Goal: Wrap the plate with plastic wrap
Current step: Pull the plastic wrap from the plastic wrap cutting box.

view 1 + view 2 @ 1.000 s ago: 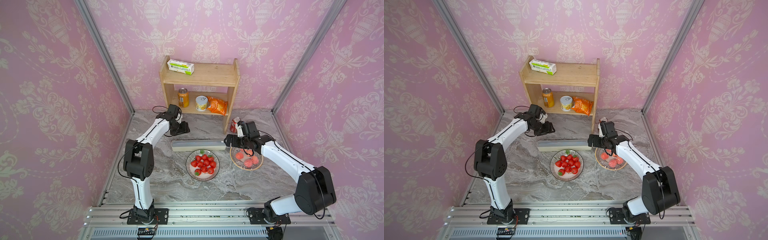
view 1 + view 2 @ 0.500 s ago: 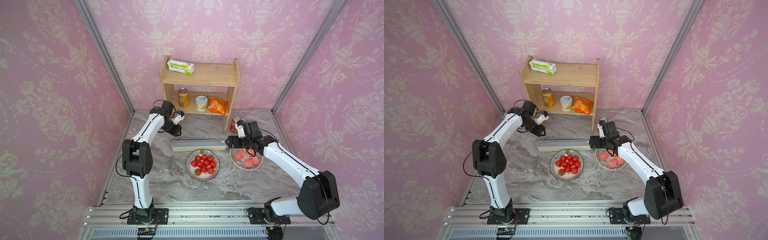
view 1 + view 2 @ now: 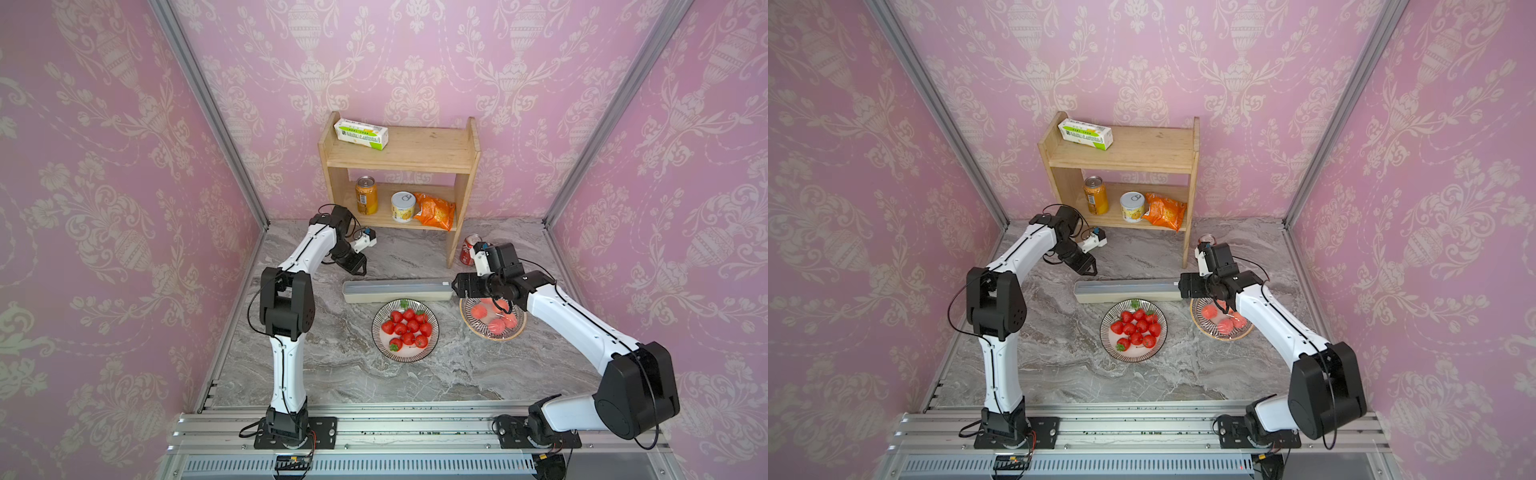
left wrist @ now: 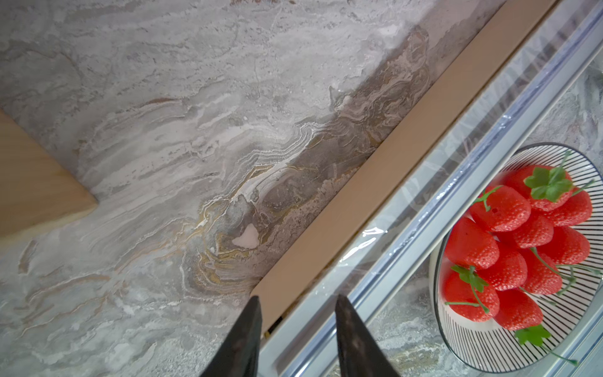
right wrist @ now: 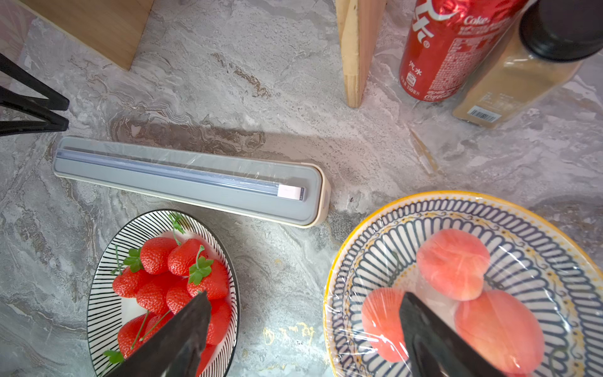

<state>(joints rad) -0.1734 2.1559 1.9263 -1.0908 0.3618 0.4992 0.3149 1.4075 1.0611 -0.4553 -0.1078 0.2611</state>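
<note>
Front-center on marble table (image 3: 332,370), striped strawberry plate (image 3: 411,354); just behind it, plastic wrap dispenser box (image 3: 397,289) lying flat; at its right end right gripper (image 3: 455,286), jaws wide apart, empty; behind its left end left gripper (image 3: 360,271), jaws slightly apart, empty.

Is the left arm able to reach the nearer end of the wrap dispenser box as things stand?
Probably yes. The left arm holds its jaws open and empty close to that end of the dispenser box; nothing stands between.
</note>
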